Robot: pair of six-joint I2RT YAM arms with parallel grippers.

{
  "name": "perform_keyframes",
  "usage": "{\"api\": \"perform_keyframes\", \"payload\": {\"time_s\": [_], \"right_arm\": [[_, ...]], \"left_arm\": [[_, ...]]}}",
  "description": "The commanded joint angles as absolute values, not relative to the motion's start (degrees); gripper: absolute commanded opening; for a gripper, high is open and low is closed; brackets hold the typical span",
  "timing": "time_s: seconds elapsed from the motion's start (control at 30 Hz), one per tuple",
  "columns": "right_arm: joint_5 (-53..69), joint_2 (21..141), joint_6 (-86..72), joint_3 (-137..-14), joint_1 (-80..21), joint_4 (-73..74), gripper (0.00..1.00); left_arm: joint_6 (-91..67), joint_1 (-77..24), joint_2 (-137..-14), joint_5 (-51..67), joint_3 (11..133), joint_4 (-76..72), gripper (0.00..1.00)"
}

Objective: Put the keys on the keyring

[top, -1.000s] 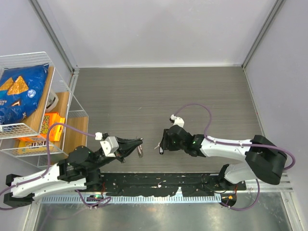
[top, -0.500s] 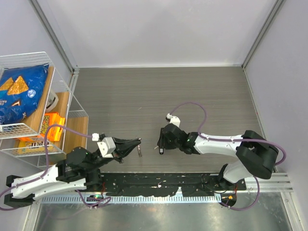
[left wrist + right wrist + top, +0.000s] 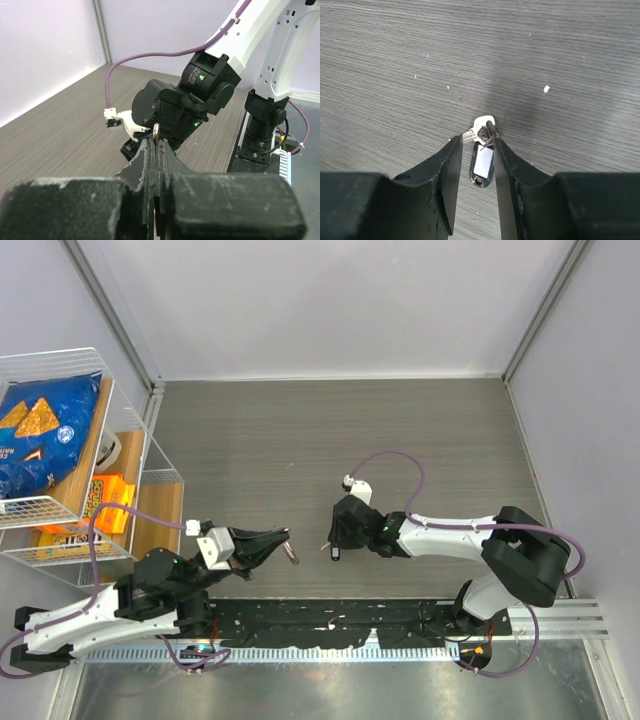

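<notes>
My left gripper is shut on the keyring, a thin silver ring seen edge-on, sticking up from between the closed fingertips and held above the table. In the top view a small silvery piece hangs at its tip. My right gripper is open and low over the table, its fingers on either side of a silvery key with a black tag carrying a white label. That key lies flat on the wood-grain table. It shows in the top view as a small pale speck. Other keys are not visible.
A white wire rack at the far left holds a blue chip bag and orange snack packs. Grey walls bound the table at the back and sides. A black rail runs along the near edge between the arm bases.
The right gripper has crept slightly left, staying over the key. The left gripper has drawn back a little to the left, still shut on the ring.
</notes>
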State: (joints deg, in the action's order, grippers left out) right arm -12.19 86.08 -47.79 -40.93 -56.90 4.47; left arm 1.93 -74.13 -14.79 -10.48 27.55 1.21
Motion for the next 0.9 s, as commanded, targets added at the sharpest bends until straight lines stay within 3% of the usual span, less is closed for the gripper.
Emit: {"api": "perform_keyframes", "payload": {"time_s": [0.0, 0.57, 0.63, 0.73, 0.87], "right_arm": [[-14.9, 84.3, -47.6, -42.3, -57.3, 5.3, 0.37], [-14.4, 87.9, -48.3, -43.3, -57.3, 4.7, 0.23], [-14.2, 88.1, -48.3, -43.5, -57.3, 4.7, 0.2], [-14.0, 87.4, -48.3, -43.1, -57.3, 4.5, 0.05], [-15.2, 83.5, -47.2, -41.9, -58.3, 4.0, 0.05]], "left_arm": [[2.5, -74.2, -13.9, -11.1, 26.9, -0.9, 0.0], [2.6, -74.2, -11.7, -11.0, 26.2, -0.4, 0.0], [2.5, -74.3, -11.3, -11.2, 26.1, -0.2, 0.0], [2.4, -74.2, -10.9, -11.2, 26.0, -0.2, 0.0], [2.3, -74.2, -10.8, -11.3, 26.2, -0.2, 0.0]]}}
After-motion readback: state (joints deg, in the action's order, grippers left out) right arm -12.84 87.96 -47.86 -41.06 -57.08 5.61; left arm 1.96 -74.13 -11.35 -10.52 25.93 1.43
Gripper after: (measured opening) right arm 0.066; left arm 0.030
